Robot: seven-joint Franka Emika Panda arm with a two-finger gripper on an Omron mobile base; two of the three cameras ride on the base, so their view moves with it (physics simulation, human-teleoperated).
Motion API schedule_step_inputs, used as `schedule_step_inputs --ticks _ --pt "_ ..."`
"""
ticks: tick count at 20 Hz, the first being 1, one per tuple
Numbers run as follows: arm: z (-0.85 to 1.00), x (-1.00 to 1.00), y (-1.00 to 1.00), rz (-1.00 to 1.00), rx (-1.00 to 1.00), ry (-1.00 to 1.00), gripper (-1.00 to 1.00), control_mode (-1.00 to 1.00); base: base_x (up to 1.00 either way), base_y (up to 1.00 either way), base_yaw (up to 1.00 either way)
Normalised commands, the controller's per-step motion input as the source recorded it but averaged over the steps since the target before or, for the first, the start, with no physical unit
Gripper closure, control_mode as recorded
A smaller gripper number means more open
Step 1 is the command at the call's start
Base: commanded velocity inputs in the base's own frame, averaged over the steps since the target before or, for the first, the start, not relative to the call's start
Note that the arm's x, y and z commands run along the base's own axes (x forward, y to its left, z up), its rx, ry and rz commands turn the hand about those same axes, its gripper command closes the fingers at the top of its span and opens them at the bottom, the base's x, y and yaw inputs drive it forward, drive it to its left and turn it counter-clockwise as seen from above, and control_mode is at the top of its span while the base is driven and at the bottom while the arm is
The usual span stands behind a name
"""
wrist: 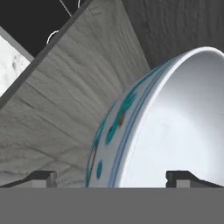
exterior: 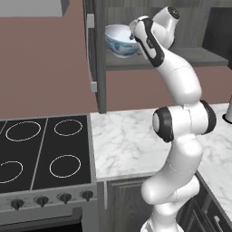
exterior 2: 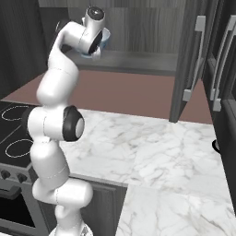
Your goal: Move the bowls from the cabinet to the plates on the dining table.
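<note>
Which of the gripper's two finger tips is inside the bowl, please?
In the hand view, the right tip sits over the bowl's pale inside; the left tip is outside its patterned wall.

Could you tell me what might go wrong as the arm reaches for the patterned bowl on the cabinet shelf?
The open end effector straddles the rim of the patterned bowl, one fingertip outside and one inside; closing on that curved wall, it could slip or tip the bowl. The bowl sits well back from the front edge of the cabinet shelf, but a hard knock might still push it off onto the marble counter. The open cabinet door may also crowd the arm's withdrawal.
</note>
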Motion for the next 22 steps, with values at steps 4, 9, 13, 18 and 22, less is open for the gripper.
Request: schedule_step_inputs --ticks 4,9,13,18,22 --pt "-0.32 0.00 0.00 0.00 0.00 -0.01 -1.00 -1.00 0.00 0.00 0.00" --pt "-0.08 0.00 0.03 0.00 0.00 -0.03 1.00 -1.00 0.00 0.00 0.00" --pt "0.00 0.00 0.00 0.00 0.00 -0.05 1.00 -1.00 0.00 0.00 0.00" --pt "0.00 -0.13 0.00 0.00 0.00 -0.06 1.00 -1.00 0.00 0.00 0.00" --pt "0.00 -0.73 0.00 0.00 0.00 -0.08 1.00 -1.00 0.00 0.00 0.00"
